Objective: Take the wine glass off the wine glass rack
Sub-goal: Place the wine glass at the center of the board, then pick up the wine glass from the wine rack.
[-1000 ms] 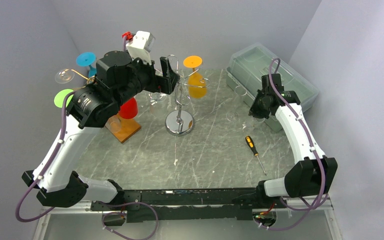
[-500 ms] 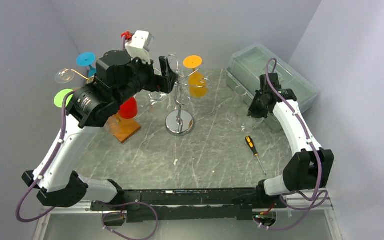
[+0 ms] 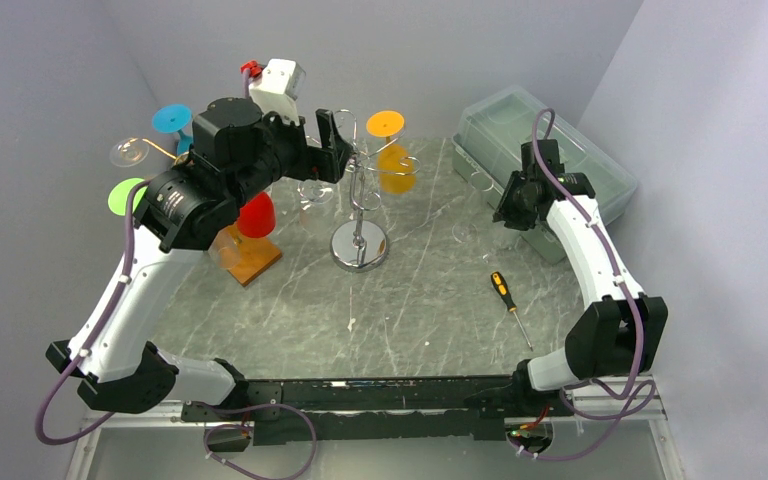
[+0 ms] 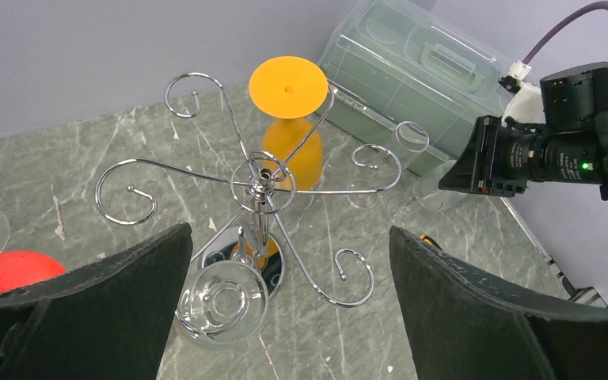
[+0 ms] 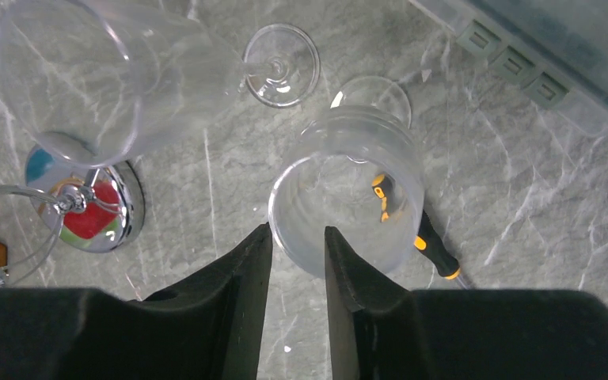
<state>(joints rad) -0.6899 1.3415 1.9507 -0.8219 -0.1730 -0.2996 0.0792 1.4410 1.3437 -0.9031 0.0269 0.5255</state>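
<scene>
Right end effector (image 5: 296, 233) pulled back, jaws cracked, empty. Left end effector (image 4: 289, 261) wide, empty: glass (image 4: 222, 301) just ahead; slide stem off rack (image 4: 261, 180).

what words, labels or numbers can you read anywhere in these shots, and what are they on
No text can be read in any view.
Pale print on a round black joint of the left arm: too small and blurred to read.
Clear storage box: no lettering shows.
Screwdriver: no lettering shows.
Wine glass rack: no lettering shows.
</scene>
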